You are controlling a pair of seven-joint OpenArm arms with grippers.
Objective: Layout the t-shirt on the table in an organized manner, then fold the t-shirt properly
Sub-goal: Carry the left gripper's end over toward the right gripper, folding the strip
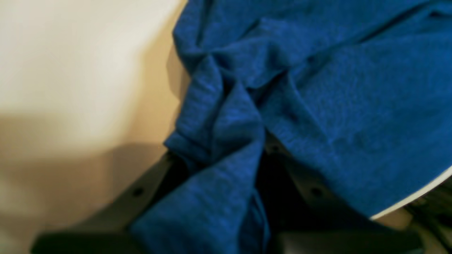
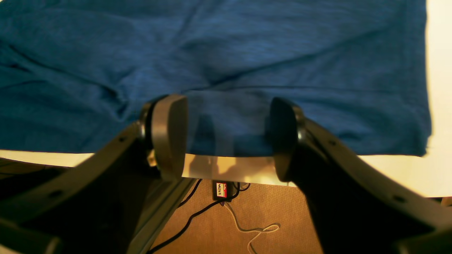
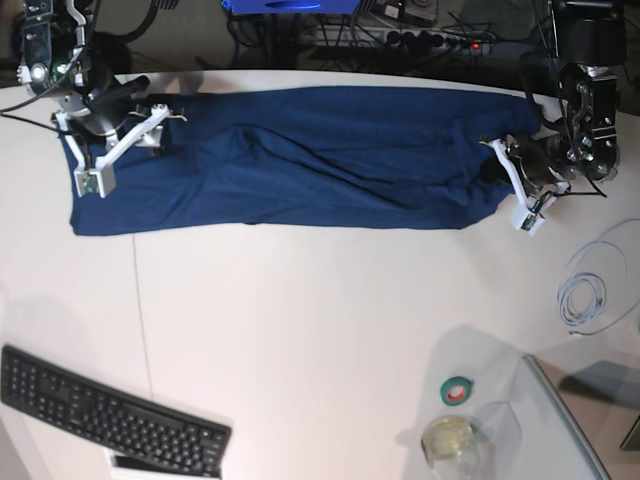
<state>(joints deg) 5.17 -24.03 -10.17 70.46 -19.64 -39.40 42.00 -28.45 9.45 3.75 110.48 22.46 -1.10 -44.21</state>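
Your t-shirt (image 3: 290, 160) lies spread in a long band across the 12 o'clock side of the table (image 3: 300, 330), with wavy wrinkles running through its middle. Your left gripper (image 3: 497, 168) sits at the shirt's 3 o'clock end, and its fingers are pinched shut on a bunched-up bit of the cloth (image 1: 226, 148). Your right gripper (image 2: 226, 137) hangs over the 9 o'clock end with its fingers (image 2: 169, 135) wide apart and nothing between them, so that end is loose. That is the risky part. If you pull with the left side now, I think the whole shirt will slide toward 3 o'clock and the loose end will drag and crumple, because nothing holds it down. The pinch also holds a thick wad, maybe more than one layer, so lifting it could fold the shirt over itself. The shirt's far edge lies close to the table edge at 12 o'clock, so a hard tug could tip it off. Mind the keyboard (image 3: 110, 410) at 7 o'clock, and the tape roll (image 3: 457, 391) and the cup (image 3: 450, 440) at 5 o'clock, if you sweep the cloth toward yourself.
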